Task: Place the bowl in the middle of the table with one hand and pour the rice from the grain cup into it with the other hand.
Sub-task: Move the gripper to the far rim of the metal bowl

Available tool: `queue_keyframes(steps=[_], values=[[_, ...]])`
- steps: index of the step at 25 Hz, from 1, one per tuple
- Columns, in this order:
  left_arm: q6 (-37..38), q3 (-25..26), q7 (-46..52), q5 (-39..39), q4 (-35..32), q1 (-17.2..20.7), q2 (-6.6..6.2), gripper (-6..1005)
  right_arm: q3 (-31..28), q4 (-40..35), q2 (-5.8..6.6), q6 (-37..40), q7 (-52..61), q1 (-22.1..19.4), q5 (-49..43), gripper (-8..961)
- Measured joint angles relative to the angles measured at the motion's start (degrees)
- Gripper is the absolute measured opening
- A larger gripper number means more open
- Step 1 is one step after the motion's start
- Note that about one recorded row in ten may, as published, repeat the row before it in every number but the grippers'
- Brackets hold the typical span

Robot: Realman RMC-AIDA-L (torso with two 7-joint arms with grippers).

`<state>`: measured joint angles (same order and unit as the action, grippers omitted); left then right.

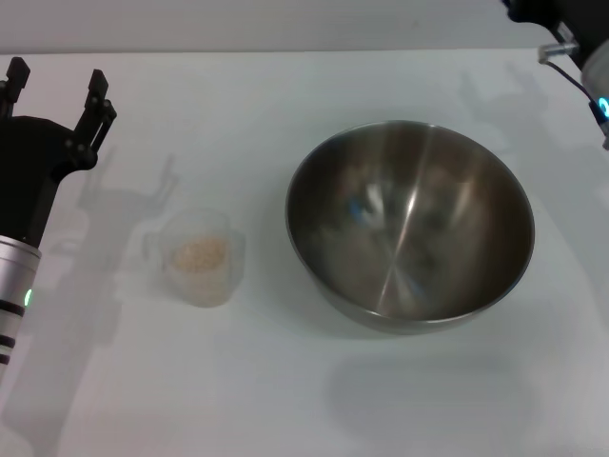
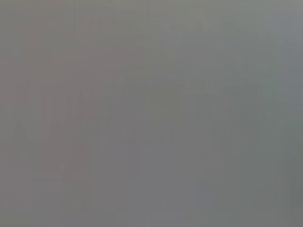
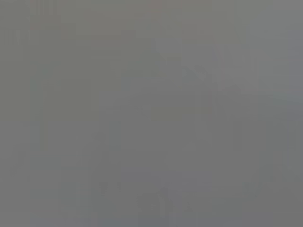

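Here, each item is set out from the grippers outward.

Left gripper (image 1: pixel 55 88): it is held above the table at the far left, fingers spread wide and nothing between them; it stands behind and to the left of the cup, apart from it. That spread is judged to suit a grasp on the cup.

Right gripper: a piece of the right arm (image 1: pixel 582 48) is seen at the top right corner; the fingers are open.

Cup (image 1: pixel 202 257): it stands upright on the table, left of the bowl and apart from it. Its small handle is turned towards the left, the side on which the left gripper waits.

Rice (image 1: pixel 198 253): a pale heap is seen inside the cup; none is seen in the bowl, so the pour is judged not yet done.

Bowl (image 1: pixel 409 224): it rests on the table right of centre, open side up and tipped a little towards the viewer, untouched by either arm.

Table (image 1: pixel 285 390): only its far edge is seen, well behind everything.

Open room: bare table lies between cup and bowl and all along the near side, so a lift and a sideways carry to the bowl are judged unobstructed.

Wrist views: nothing can be made out in either.
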<state>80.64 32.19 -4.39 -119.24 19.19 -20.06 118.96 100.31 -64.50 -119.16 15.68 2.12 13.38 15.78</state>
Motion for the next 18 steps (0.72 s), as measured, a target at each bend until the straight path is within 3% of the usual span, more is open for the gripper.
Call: queue_keyframes(steps=[3,4,5,8,9,10,13,14,18], values=[[0.03,-0.02,0.19,0.16,-0.35,-0.12,-0.02,826,-1.5,-12.28,0.1,-19.83,-0.33,-0.25,-0.05,696],[0.13,-0.02,0.23,0.24,-0.52,-0.16,0.0,826,-2.87,-18.96,0.22,-32.41,-0.83,0.38,-0.05,696],[0.13,-0.02,0.23,0.24,-0.52,-0.16,0.0,826,-2.87,-18.96,0.22,-32.41,-0.83,0.38,-0.05,697],[0.4,0.17,0.3,0.27,-0.64,-0.24,-0.02,826,-7.29,-29.02,0.28,-54.56,-2.93,3.29,1.07,698],[0.47,0.3,0.35,0.29,-0.65,-0.24,-0.04,825,-10.52,-32.8,0.29,-66.46,-4.1,5.89,2.73,698],[0.47,0.3,0.35,0.29,-0.65,-0.24,-0.04,825,-10.52,-32.8,0.29,-66.46,-4.1,5.89,2.73,698],[1.48,1.42,0.42,0.35,-0.65,0.14,-0.05,825,-16.17,-35.52,0.35,-83.06,-6.33,10.85,5.04,697],[1.48,1.42,0.42,0.35,-0.65,0.14,-0.05,825,-19.83,-35.27,0.38,-91.91,-7.96,14.6,5.48,697],[1.86,1.74,0.44,0.36,-0.7,0.35,-0.09,824,-23.97,-32.53,0.39,-100.99,-11.17,19.05,5.55,697]])
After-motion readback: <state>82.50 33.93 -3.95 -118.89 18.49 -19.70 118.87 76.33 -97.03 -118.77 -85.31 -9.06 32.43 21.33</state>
